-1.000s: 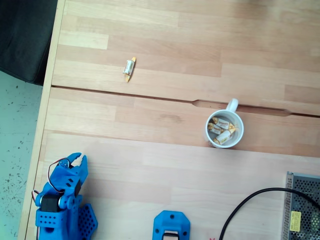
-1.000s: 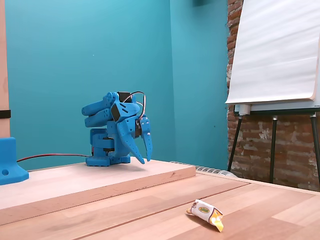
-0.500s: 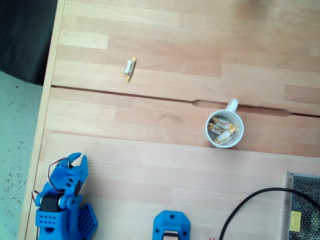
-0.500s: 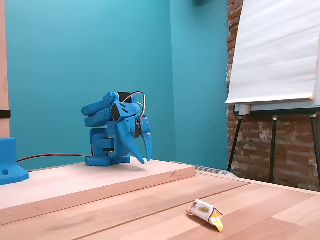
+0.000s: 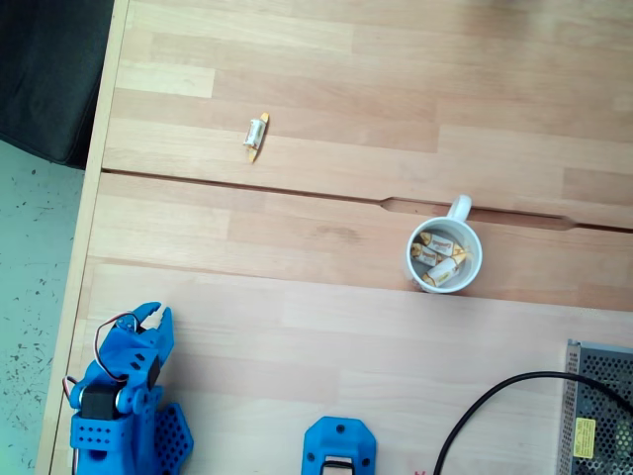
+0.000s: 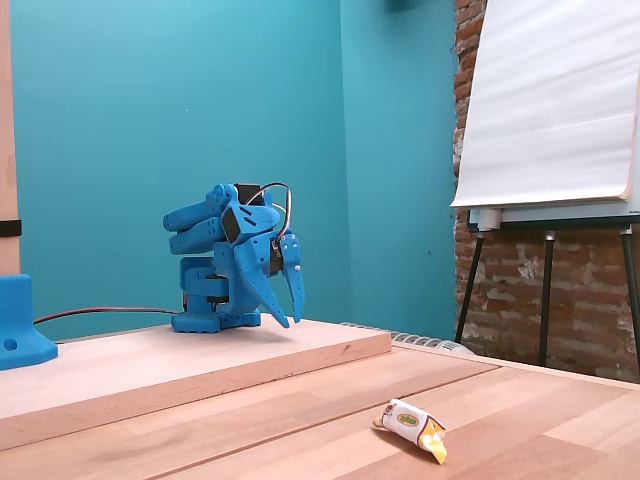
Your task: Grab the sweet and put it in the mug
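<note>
The sweet (image 5: 256,136) lies alone on the wooden table, far left of centre in the fixed view from above; the low fixed view shows the sweet (image 6: 412,427) close to the camera, whitish with yellow ends. The white mug (image 5: 412,259) stands right of centre with its handle pointing away from the arm, and it holds several wrapped candies. My blue gripper (image 5: 154,317) rests folded at the bottom left corner, far from both. In the low fixed view my gripper (image 6: 292,320) points down at the raised board, fingers together, holding nothing.
A blue block (image 5: 338,447) sits at the near edge. A black cable (image 5: 492,406) runs to a metal mesh box (image 5: 599,411) at the bottom right. A groove (image 5: 297,193) crosses the table. The table's left edge (image 5: 94,198) drops to the floor. An easel (image 6: 555,110) stands behind.
</note>
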Motion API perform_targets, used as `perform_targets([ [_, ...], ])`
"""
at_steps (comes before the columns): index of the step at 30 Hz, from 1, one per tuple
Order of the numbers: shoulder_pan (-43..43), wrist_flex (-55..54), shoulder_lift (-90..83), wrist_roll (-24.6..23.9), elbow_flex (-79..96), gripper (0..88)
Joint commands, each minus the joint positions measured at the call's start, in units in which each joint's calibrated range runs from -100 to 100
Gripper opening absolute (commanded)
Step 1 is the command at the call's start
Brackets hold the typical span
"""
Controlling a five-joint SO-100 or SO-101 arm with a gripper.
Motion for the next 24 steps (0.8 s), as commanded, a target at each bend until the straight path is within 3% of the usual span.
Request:
perform_targets([
  [1,-0.6,0.2,-0.1,0.0,0.9,4.2],
  [13,0.2,-0.7,10.8,-0.5,-7.7,4.2],
  [24,6.8,-4.7,43.1,-13.5,-39.5,4.5],
])
